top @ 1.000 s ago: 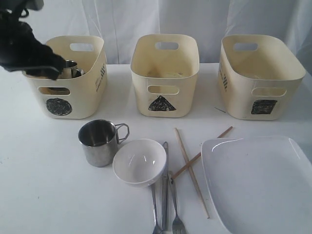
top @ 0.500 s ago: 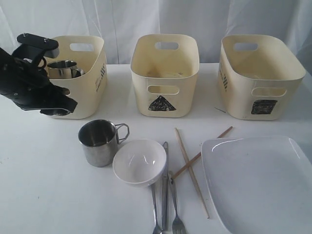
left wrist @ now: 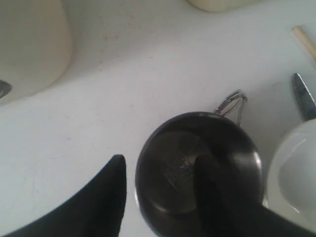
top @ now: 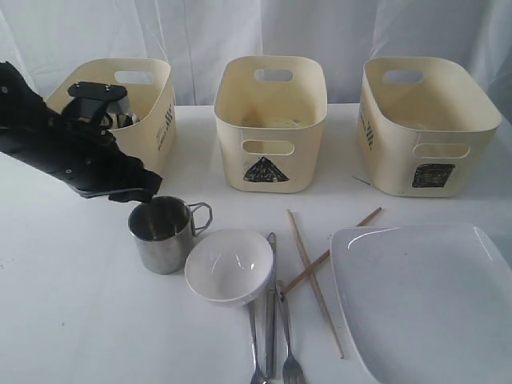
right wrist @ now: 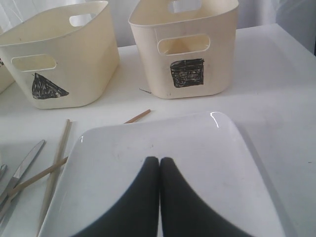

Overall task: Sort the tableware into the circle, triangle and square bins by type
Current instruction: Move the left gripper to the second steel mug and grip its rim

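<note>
Left tool [left wrist: 159, 163], spread, is coming down to the steel mug's rim near the counter's left edge; closing evenly, clear of the handle [top: 202, 216], seems best. Right tool [right wrist: 159, 163] is hovering, pressed together, over the plate [right wrist: 207, 143].

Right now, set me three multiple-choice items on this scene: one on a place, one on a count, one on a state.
1. The mug on the table stands beside: A the plate; B the square bin; C the white bowl.
2. Chopsticks on the table: A one; B two; C four.
3. The right gripper is: A shut, empty; B open; C shut on a fork.
Answers: 1 C, they stand side by side; 2 B, two crossed sticks show; 3 A, its jaws meet on nothing.
</note>
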